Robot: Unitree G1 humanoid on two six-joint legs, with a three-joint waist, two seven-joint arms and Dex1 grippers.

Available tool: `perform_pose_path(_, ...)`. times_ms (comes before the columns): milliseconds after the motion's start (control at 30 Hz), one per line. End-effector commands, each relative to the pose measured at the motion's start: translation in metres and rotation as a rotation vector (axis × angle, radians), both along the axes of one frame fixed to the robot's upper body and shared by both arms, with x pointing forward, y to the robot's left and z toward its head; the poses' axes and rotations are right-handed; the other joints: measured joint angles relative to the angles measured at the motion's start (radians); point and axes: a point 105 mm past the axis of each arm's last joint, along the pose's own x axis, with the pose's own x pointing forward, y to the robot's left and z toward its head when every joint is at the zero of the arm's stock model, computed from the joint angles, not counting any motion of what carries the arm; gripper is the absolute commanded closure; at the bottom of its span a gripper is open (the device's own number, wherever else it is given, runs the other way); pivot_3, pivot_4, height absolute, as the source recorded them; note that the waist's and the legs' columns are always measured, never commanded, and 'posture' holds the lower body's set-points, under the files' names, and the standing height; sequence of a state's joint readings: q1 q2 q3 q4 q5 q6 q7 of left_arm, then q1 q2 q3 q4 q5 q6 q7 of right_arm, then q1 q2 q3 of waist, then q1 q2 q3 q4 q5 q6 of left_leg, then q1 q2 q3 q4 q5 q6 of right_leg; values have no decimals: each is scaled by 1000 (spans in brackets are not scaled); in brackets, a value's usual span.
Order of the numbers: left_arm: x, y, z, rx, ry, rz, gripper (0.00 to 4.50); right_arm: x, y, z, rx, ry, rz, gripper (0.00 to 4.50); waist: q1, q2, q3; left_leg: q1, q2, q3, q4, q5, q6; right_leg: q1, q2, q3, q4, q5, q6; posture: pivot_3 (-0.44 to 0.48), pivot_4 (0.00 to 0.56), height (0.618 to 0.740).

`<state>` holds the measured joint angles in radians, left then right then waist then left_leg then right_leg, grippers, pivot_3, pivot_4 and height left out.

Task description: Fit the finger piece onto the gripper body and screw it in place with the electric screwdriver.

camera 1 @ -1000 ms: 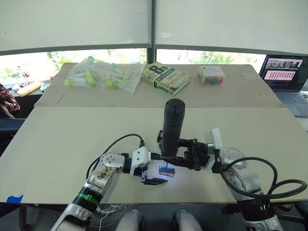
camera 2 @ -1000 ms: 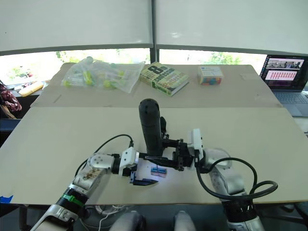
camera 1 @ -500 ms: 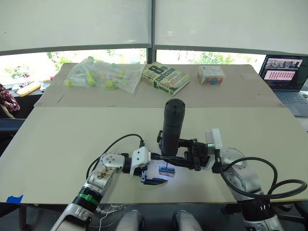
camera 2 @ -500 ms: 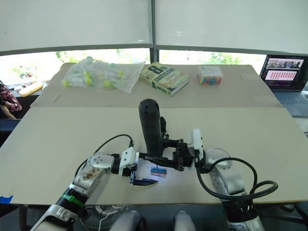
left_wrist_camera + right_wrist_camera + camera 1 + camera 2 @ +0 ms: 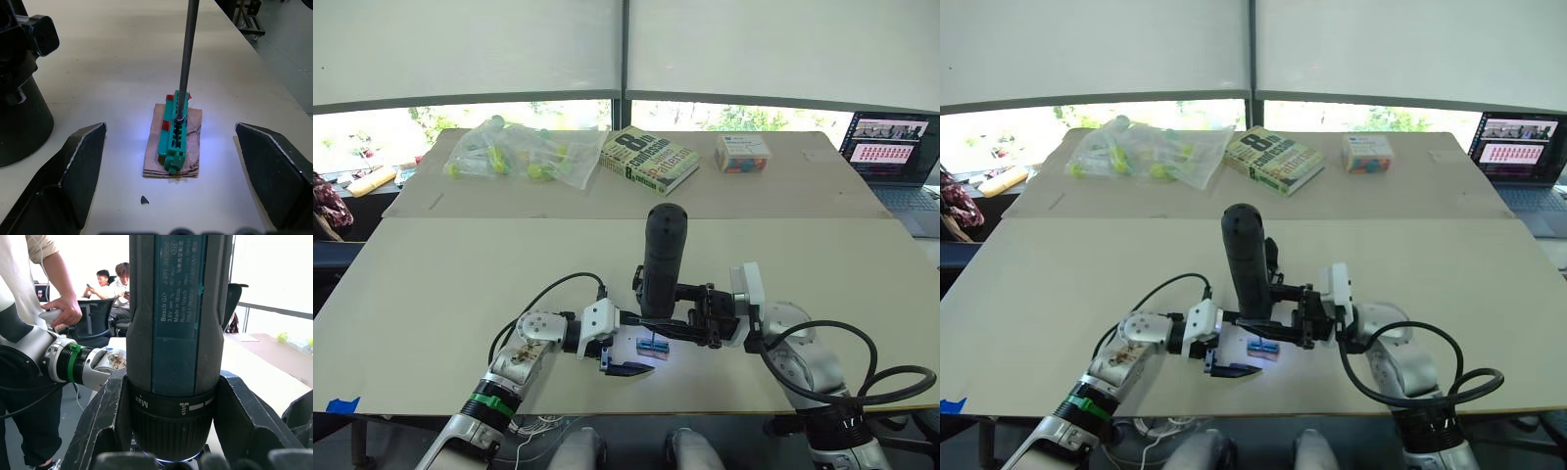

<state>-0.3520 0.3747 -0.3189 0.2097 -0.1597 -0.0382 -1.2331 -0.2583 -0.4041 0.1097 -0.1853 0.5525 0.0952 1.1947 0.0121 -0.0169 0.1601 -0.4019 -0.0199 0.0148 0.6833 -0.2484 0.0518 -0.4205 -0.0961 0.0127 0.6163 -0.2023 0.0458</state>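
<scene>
Head stereo pair looks down over the table (image 5: 431, 294); both wrist cameras sit close, sharing the electric screwdriver (image 5: 662, 259)

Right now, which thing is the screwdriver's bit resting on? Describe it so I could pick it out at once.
On the near edge of the large beige table, between the two tools, lies a small brown cardboard scrap. On it sits a small green plastic rectangular block with red tabs, lit bluish, with the thin metal bit of the thick black electric screwdriver planted in it. It is the one green thing there.
</scene>
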Motion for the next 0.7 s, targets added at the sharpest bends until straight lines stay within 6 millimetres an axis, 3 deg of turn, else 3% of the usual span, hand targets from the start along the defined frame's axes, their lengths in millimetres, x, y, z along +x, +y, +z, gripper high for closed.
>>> perform_pose_path(33, -9, -2, -15, 31, 61, -18, 52, 2, 1, -2, -30, -23, -15, 2595, 0, 0, 0, 0, 0, 0, 0, 0, 0, 0, 0, 0, 0, 0, 0, 0, 150, 740)
perform_pose_path(267, -9, -2, -15, 30, 59, -17, 52, 1, 0, 0, -25, -22, -9, 2595, 0, 0, -1, 1, 0, 0, 0, 0, 0, 1, 0, 0, 0, 0, 0, 0, 150, 740)
perform_pose_path(700, -7, 3, -2, -27, 18, -14, 52, -2, -3, 26, 76, -69, 7, 2595, -1, 0, -1, 1, 0, 0, 0, 0, 0, 0, 0, 0, 0, 0, 0, 0, 150, 740)
